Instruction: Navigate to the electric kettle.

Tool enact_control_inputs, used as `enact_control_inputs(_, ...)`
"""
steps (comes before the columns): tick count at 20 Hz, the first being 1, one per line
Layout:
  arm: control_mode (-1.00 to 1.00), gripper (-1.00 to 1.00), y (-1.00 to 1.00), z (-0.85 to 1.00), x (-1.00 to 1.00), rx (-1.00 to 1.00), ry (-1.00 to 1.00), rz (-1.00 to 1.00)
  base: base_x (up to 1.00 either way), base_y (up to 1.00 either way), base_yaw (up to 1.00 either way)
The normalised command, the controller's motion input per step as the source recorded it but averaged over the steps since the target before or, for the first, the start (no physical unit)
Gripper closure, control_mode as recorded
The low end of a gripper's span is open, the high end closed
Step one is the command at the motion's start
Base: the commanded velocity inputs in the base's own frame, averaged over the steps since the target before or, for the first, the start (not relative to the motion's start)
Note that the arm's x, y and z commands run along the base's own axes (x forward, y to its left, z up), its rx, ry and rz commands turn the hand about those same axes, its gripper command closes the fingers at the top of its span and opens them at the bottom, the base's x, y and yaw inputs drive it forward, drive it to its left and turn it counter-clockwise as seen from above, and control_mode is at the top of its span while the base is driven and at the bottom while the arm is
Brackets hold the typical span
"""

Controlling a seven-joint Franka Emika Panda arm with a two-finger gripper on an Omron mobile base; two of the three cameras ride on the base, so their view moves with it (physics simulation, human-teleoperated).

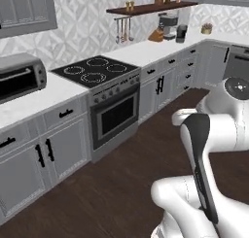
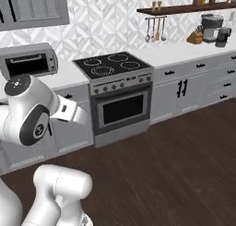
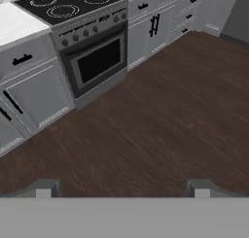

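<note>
Closest to us, two small grey fingertips (image 3: 47,187) of the claw (image 3: 124,188) rise at the bottom of the hand view, set wide apart with bare dark wood floor (image 3: 160,120) between them, so we read the claw as spread and holding nothing.

Beyond the floor we see a stainless steel oven range with a black glass cooktop and four ring burners (image 1: 104,93), flanked by grey cabinet fronts with black handles (image 1: 58,149). A silver toaster oven with a dark glass door (image 1: 17,76) sits on the white surface (image 1: 146,50) to the left of the range and is cut off at the left edge of the left base view.

Far along the white surface, under a dark wooden wall shelf (image 2: 184,9), we see the electric kettle, a small dark grey jug (image 1: 181,33). It stands just beside a taller black-and-silver coffee machine (image 1: 168,25). It is too small to make out its lid or handle. In the right base view the kettle is near the right edge. A wooden knife block (image 2: 195,36) sits left of the coffee machine, and utensils hanging from a rail (image 2: 154,30) are blurred.

The kettle lies well apart from the claw, far ahead past the range, toward the corner of the surface.
</note>
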Motion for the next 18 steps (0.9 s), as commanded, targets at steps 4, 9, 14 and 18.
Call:
enact_control_inputs(4,1.0,-1.0,0.0,0.0,0.0,0.0,0.0,0.0,0.95,-0.89,-0.32)
enact_control_inputs(9,1.0,-1.0,0.0,0.0,0.0,0.0,0.0,0.0,1.0,-0.99,-0.21)
enact_control_inputs(14,1.0,-1.0,0.0,0.0,0.0,0.0,0.0,0.0,1.0,-1.0,-0.16)
enact_control_inputs(18,1.0,-1.0,0.0,0.0,0.0,0.0,0.0,0.0,1.0,-0.83,-0.07)
